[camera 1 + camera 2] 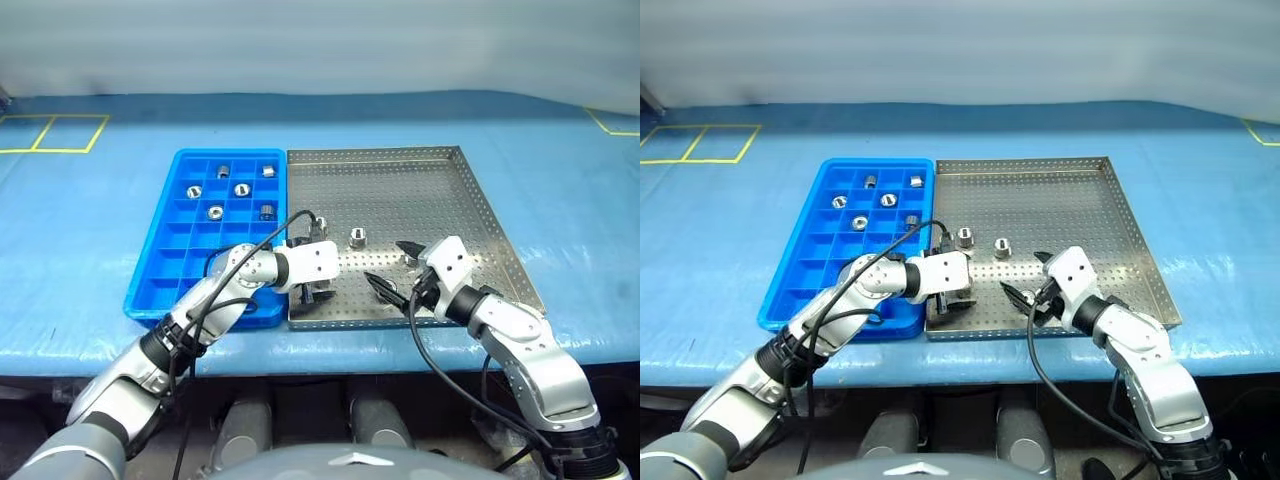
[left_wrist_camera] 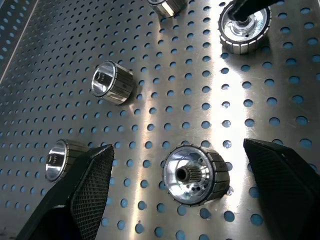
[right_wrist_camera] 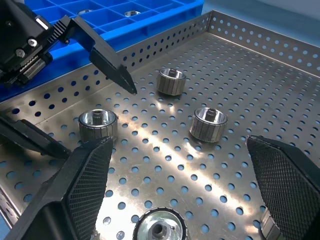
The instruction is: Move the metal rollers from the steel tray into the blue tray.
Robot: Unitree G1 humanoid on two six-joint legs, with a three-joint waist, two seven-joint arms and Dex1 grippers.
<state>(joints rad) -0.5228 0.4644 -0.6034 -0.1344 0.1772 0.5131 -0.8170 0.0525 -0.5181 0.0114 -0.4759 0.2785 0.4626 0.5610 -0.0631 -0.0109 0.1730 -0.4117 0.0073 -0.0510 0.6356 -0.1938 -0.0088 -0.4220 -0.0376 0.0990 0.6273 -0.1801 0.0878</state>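
Resting on the perforated base of the steel tray (image 1: 470, 215), several metal rollers (image 1: 358, 237) remain near its lower left part: one sits at centre frame in the left eye view, another (image 1: 319, 227) just left of it beside the tray's left rim, and at least one more lies low between the two grippers. In the left wrist view a roller (image 2: 196, 175) stands upright between the left gripper's fingers, not touched by either. In the right wrist view two rollers (image 3: 208, 123) stand upright mid-frame, one (image 3: 98, 124) sits at left, and one (image 3: 159, 230) is cut by the bottom edge.

The blue tray (image 1: 160, 265) lies directly left of the steel tray, their long sides touching. Six rollers (image 1: 215, 211) occupy separate compartments in its upper half; the lower compartments hold none.

The left gripper (image 1: 317, 293) hangs over the lower left corner of the steel tray, jaws spread wide, gripping nothing. The right gripper (image 1: 392, 268) hovers over the tray's lower centre, jaws likewise spread wide and empty.

Both trays rest on a blue table cover (image 1: 560, 180); yellow tape lines (image 1: 50, 130) mark its upper left and upper right corners.
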